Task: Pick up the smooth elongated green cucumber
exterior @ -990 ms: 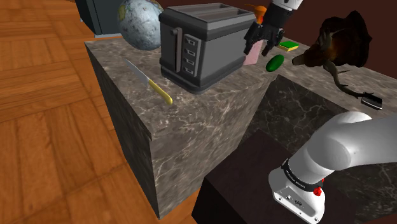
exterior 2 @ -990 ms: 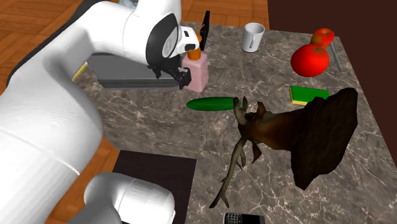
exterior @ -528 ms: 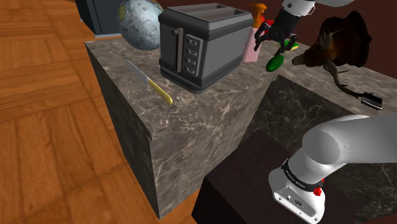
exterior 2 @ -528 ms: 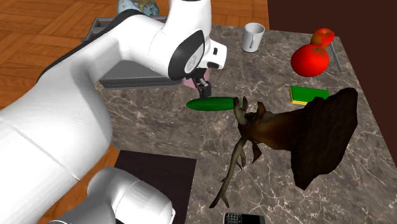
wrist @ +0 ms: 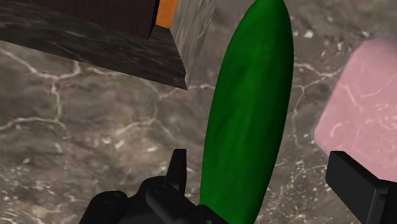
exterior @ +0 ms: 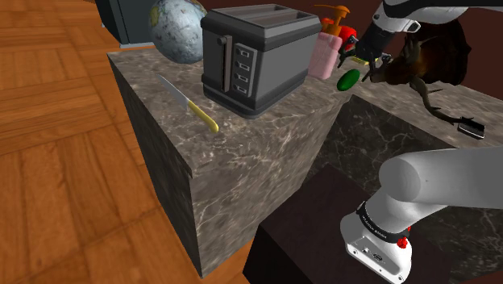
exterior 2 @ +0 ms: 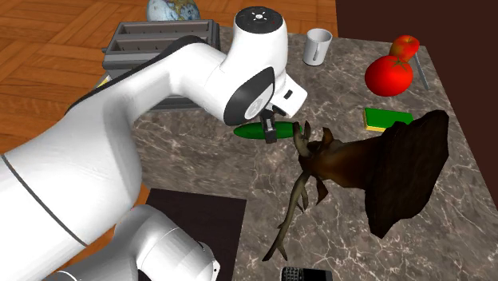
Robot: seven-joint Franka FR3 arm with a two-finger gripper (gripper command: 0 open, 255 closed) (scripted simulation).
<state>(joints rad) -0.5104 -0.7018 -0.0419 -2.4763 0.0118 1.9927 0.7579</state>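
The smooth dark green cucumber (exterior: 348,79) lies flat on the marble counter (exterior: 266,137), between the pink soap bottle (exterior: 324,58) and the brown antlered mount (exterior: 427,56). My black gripper (exterior: 364,64) hangs just above its middle. In the second exterior view the gripper (exterior 2: 271,128) covers the middle part of the cucumber (exterior 2: 249,132). In the wrist view the cucumber (wrist: 248,114) runs lengthwise between my open fingers (wrist: 178,168), which stand apart from it on both sides.
A grey toaster (exterior: 254,56), a knife (exterior: 189,105) and a globe (exterior: 179,28) sit at the shoulder view's left. A white mug (exterior 2: 318,45), red tomatoes (exterior 2: 389,74), a green-yellow sponge (exterior 2: 386,118) and a phone (exterior 2: 307,275) share the counter. The pink bottle (wrist: 362,121) is close beside one finger.
My gripper has swung from in front of the toaster and pink bottle toward the shoulder view's right and come down over the cucumber. The cucumber has not moved.
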